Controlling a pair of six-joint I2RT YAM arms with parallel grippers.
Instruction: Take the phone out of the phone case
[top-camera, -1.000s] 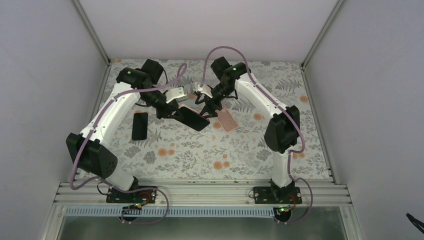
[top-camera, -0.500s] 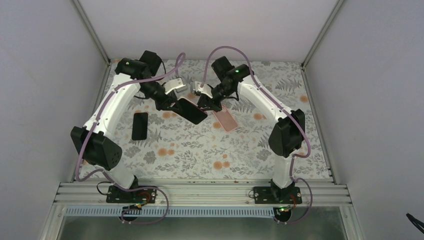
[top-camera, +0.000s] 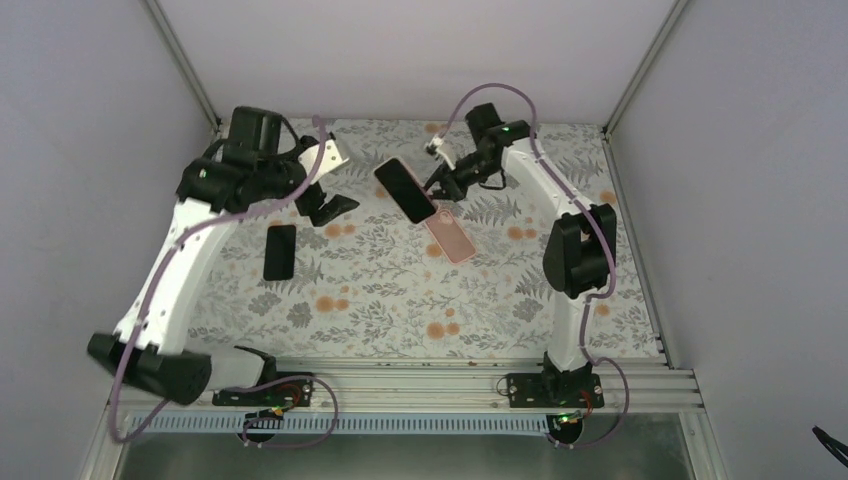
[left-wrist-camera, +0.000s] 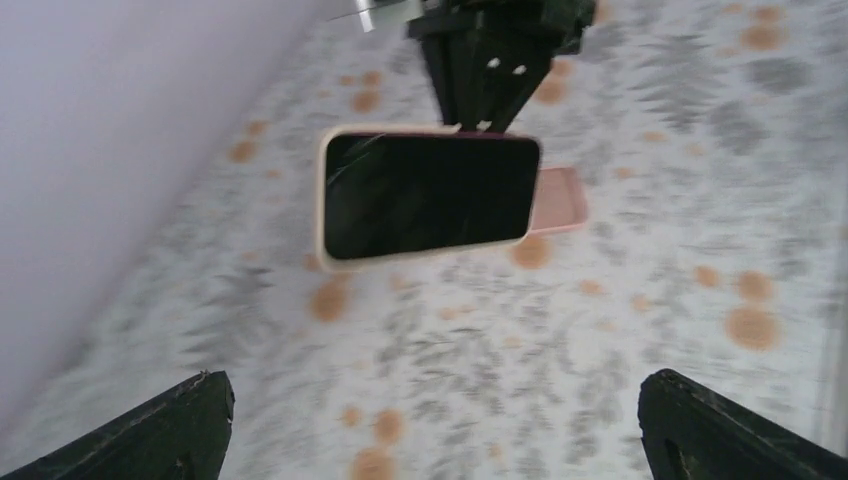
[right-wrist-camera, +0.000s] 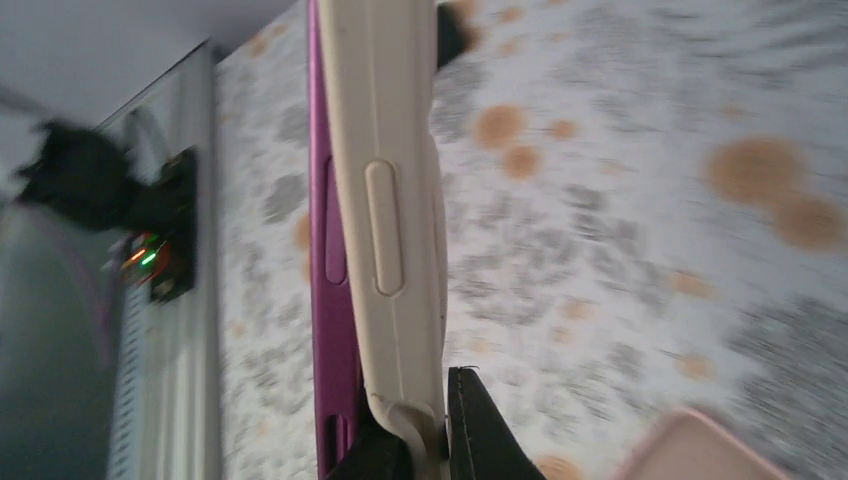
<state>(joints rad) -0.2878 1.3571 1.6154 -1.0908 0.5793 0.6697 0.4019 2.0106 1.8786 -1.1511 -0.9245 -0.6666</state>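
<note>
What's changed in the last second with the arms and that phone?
The left gripper let go of the dark-screened phone in its cream case and drew back to the left. The right gripper closed on it and carried it farther back. The pink case and the flat black phone stayed put.

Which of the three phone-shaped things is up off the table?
The cream-cased phone, clamped in the right pincer. The black one and the pink one lie flat on the table.
</note>
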